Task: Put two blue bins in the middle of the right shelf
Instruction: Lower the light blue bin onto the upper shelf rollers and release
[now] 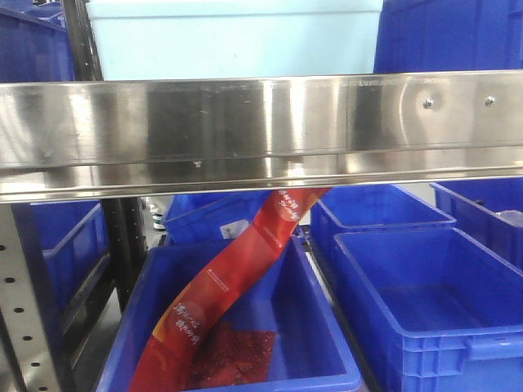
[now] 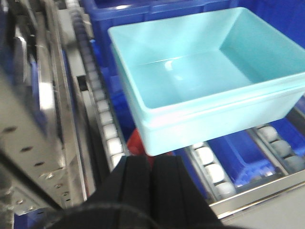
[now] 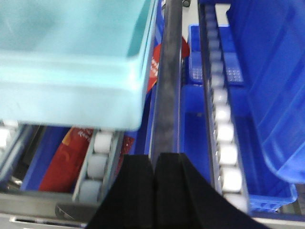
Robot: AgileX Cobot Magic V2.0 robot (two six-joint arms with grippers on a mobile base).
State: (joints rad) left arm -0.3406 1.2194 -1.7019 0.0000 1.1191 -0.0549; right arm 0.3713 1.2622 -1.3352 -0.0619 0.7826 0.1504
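Both end effectors, left (image 2: pixel 151 167) and right (image 3: pixel 155 167), hang closed and empty before the roller shelf, while the blue bin (image 3: pixel 267 90) at the right (seemingly rigid, smooth-walled plastic, probably light) sits on the rollers, best gripped by its rim.

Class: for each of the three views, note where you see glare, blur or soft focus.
Front view: bright glare streaks across the steel rail. Left wrist view: the shelf post is smeared, the pale tub fairly sharp. Right wrist view: soft overall, rollers washed out white.
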